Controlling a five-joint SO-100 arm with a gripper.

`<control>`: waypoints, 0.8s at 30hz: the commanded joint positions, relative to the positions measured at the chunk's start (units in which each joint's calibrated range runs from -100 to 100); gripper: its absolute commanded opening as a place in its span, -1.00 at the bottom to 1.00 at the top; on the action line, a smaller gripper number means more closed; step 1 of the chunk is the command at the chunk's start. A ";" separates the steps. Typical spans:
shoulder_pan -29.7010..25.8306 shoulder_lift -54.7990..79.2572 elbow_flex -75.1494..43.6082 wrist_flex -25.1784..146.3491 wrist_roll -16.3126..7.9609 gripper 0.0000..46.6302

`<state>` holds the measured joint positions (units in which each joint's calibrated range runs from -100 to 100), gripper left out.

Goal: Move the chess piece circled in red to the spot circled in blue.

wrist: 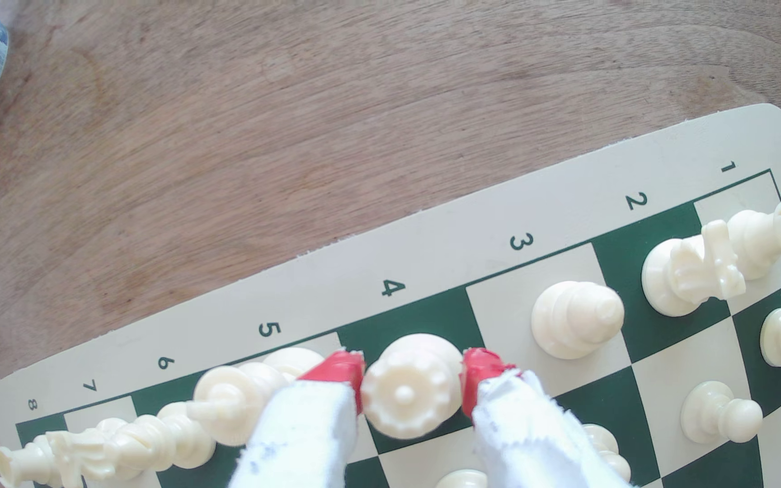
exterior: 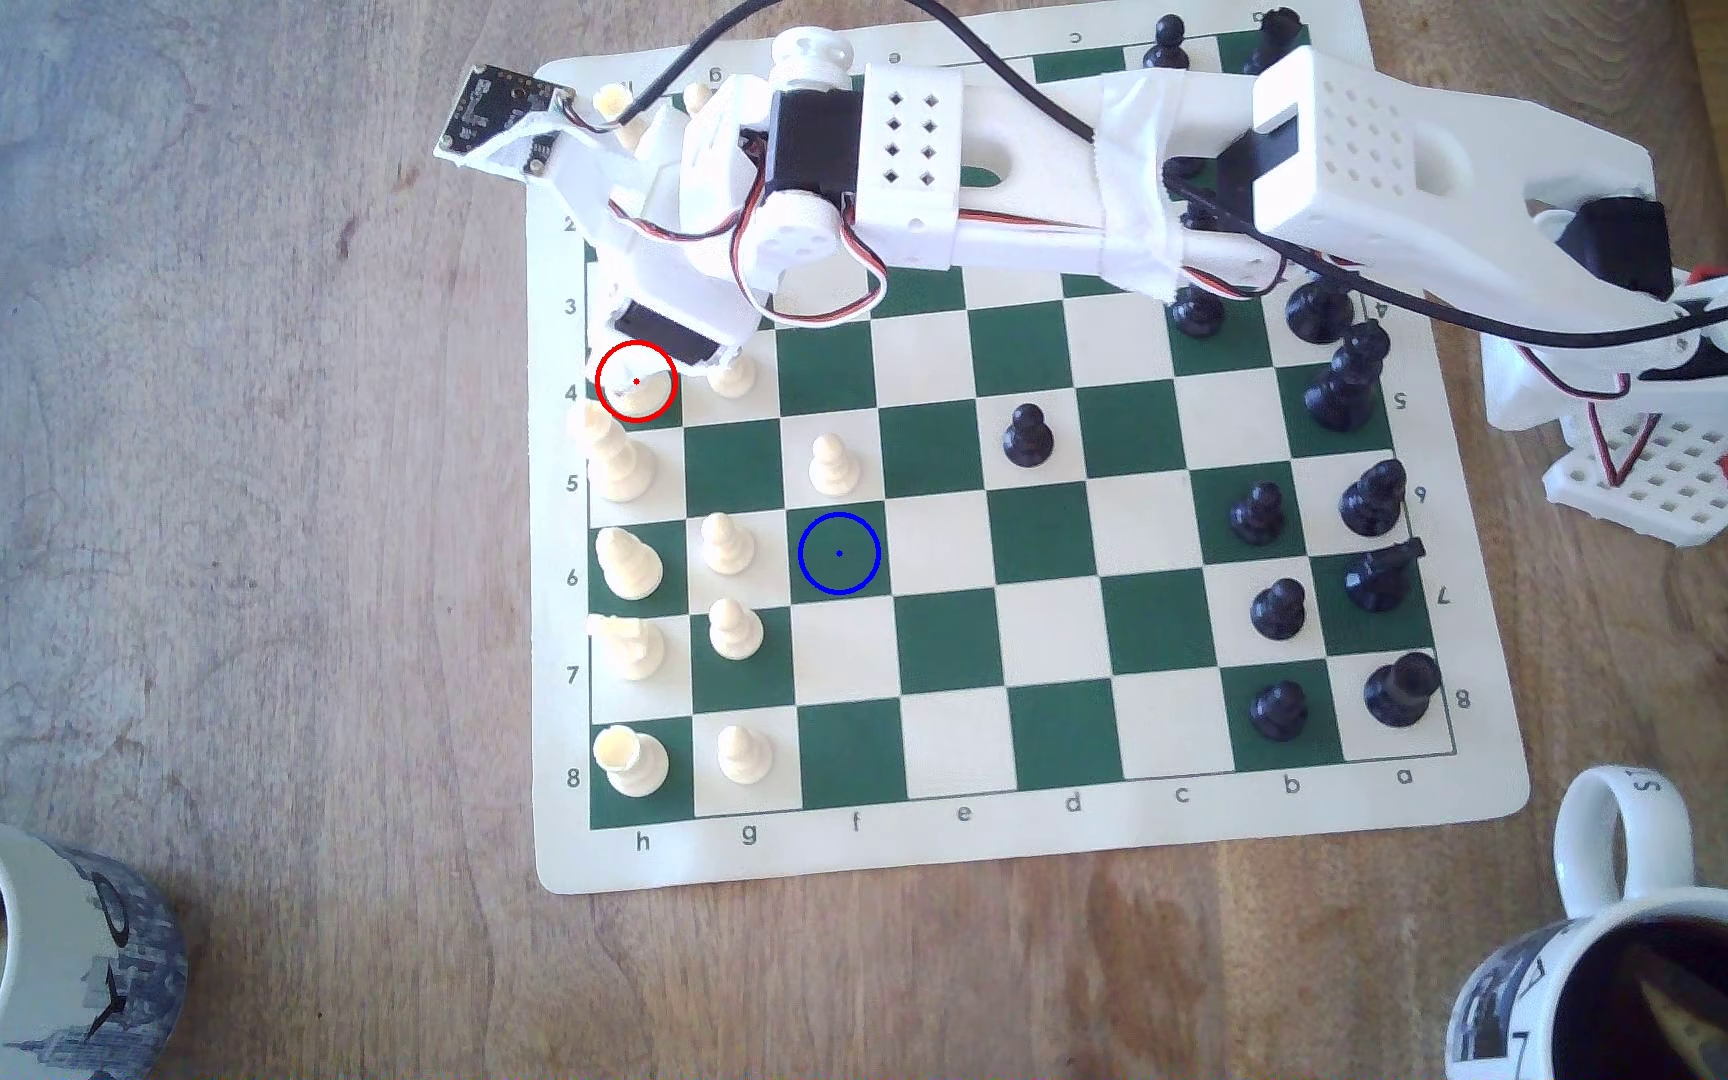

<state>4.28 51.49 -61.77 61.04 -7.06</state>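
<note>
The hand [wrist: 409, 375] was clenched on the chess piece [wrist: 405, 394], its red fingertips [wrist: 339, 375] pressed against opposite sides of the crown. The chess piece stood upright on its dark edge square beside the printed 4, inside the red ring.

The grip sat high, on the flared crown, so the wide base could have swung or the piece slipped free during the lift. The tallest cream piece [wrist: 233, 403] stood just beside the chess piece, close to one finger, and a rounded cream piece [wrist: 576, 319] stood near the other side. A sideways drag before enough height was gained would likely have toppled one of them. A cream pawn [exterior: 832, 464] stood farther from the chess piece, on the square bordering the spot [exterior: 839, 554], and a low carry might have clipped it.

In the exterior view I counted one red ring, one blue ring, and about twelve cream pieces. Across the board [exterior: 1047, 831] from the chess piece were at least thirteen black pieces. The arm hid some, so neither total was sure. Farthest from the chess piece, two mugs [exterior: 29, 955] [exterior: 1649, 935] stood on the counter [exterior: 216, 415].
</note>
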 commanded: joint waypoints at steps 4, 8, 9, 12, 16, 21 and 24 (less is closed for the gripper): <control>-0.09 -7.60 -0.88 -1.58 0.39 -0.72; -0.25 -8.19 -0.79 -1.58 0.39 -0.85; -0.33 -8.70 -0.79 -1.74 0.39 -0.89; -0.33 -10.66 -0.79 -2.23 0.39 -0.92; -0.41 -13.88 -0.79 -2.15 0.34 -0.93; -0.95 -21.35 4.20 -0.92 0.39 -0.94; -1.50 -29.93 15.26 -1.58 0.24 -0.94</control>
<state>3.76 39.67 -55.63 60.00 -7.06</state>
